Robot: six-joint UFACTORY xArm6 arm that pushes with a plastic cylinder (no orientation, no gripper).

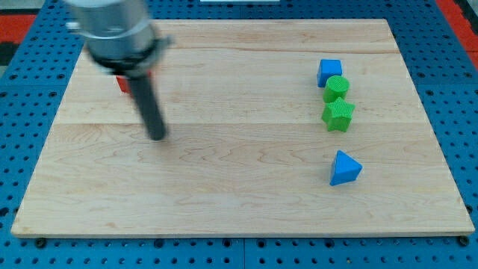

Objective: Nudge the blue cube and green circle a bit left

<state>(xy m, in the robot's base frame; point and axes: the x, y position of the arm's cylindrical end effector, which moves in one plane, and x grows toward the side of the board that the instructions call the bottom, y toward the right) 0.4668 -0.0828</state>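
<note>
The blue cube (329,72) sits at the view's upper right of the wooden board (239,187). The green circle (336,88) touches it just below. A green star (338,114) sits right under the circle. My tip (157,136) is blurred and stands at the view's left middle, far to the left of the cube and circle, touching no block.
A blue triangle (344,169) lies lower right, apart from the column. A red block (125,81) is partly hidden behind the rod at the upper left. The blue pegboard (30,97) surrounds the board.
</note>
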